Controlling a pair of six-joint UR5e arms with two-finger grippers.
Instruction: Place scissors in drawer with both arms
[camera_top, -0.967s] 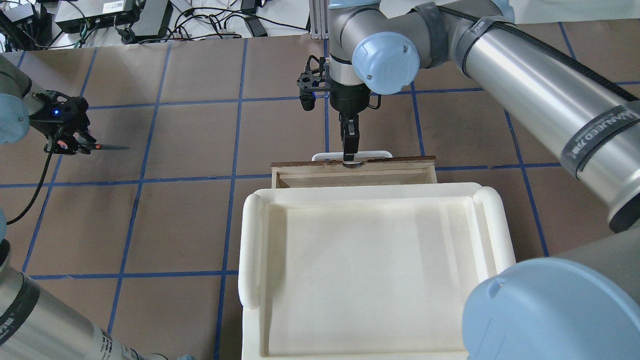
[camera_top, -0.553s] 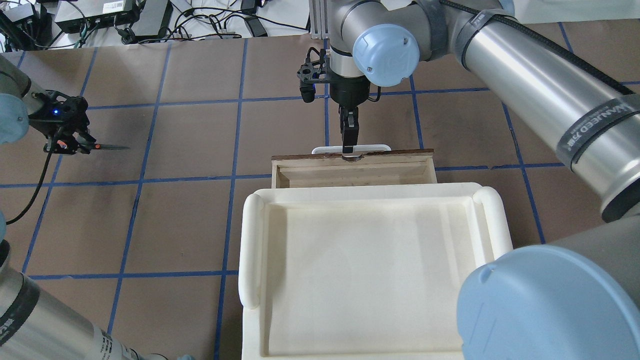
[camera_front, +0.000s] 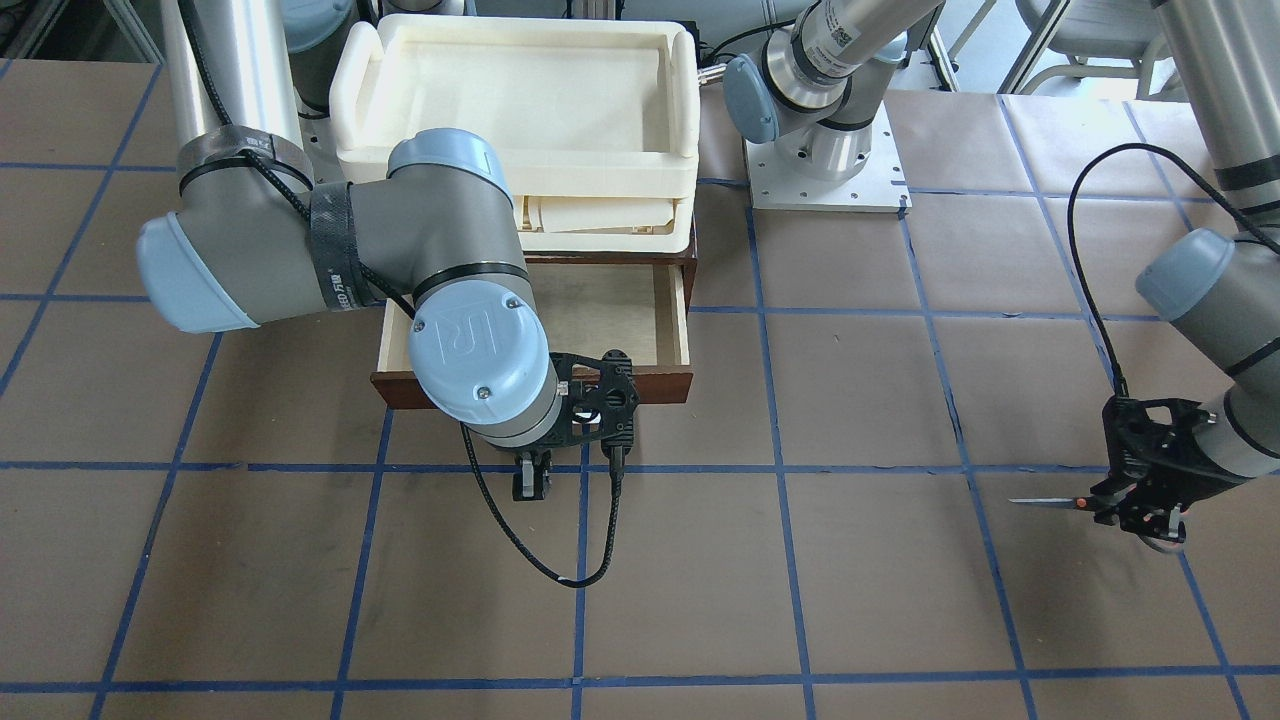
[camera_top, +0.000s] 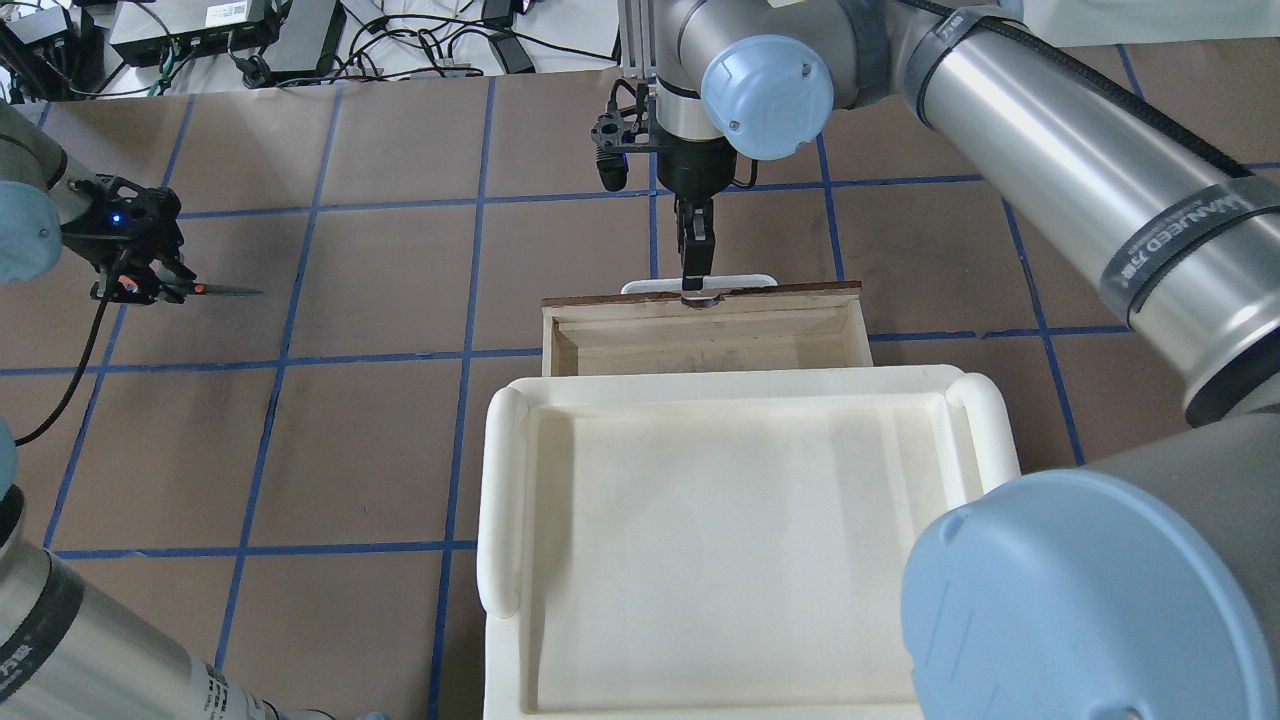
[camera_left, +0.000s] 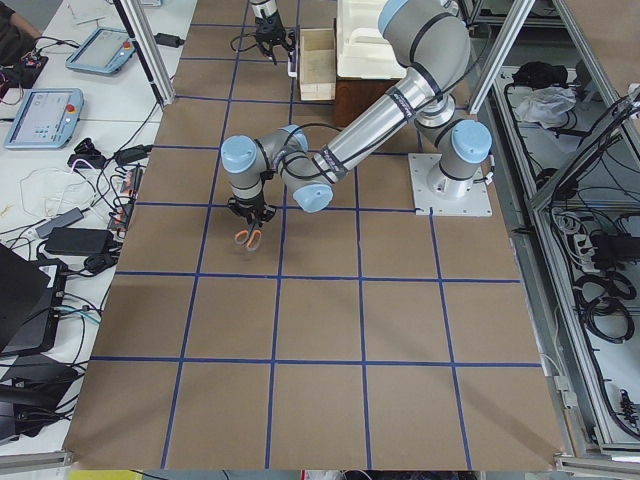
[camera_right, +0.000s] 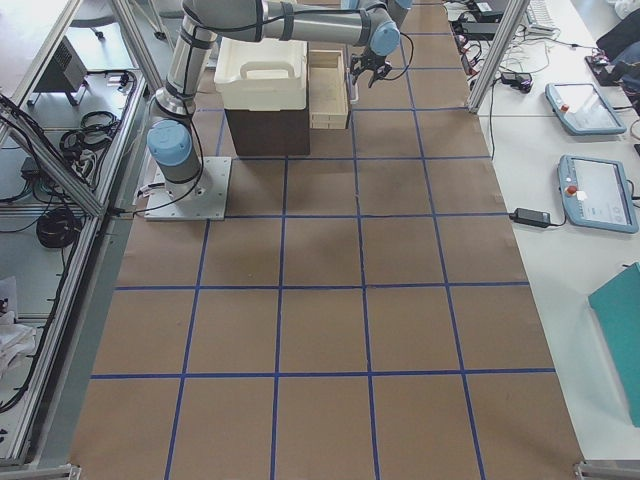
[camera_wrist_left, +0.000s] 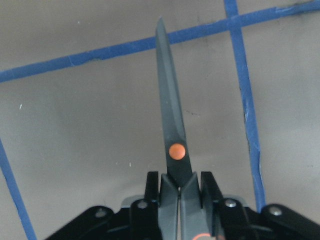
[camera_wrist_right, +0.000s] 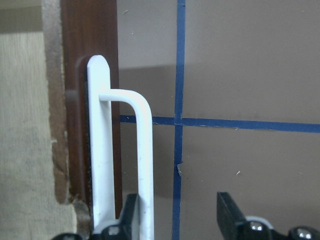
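The left gripper (camera_wrist_left: 180, 189) is pinched tight on the scissors (camera_wrist_left: 172, 125), gripping just behind the orange pivot. The blades are pressed together and point out level over the brown table (camera_top: 380, 450), towards the middle. That's well apart from the drawer (camera_front: 662, 384), which stands pulled out from under the cream tray (camera_top: 500, 500), pale inside showing. The right gripper (camera_wrist_right: 177, 212) is at the white handle (camera_wrist_right: 144, 150) with fingers spread. The bar sits between them, close against one finger and clear of the other.
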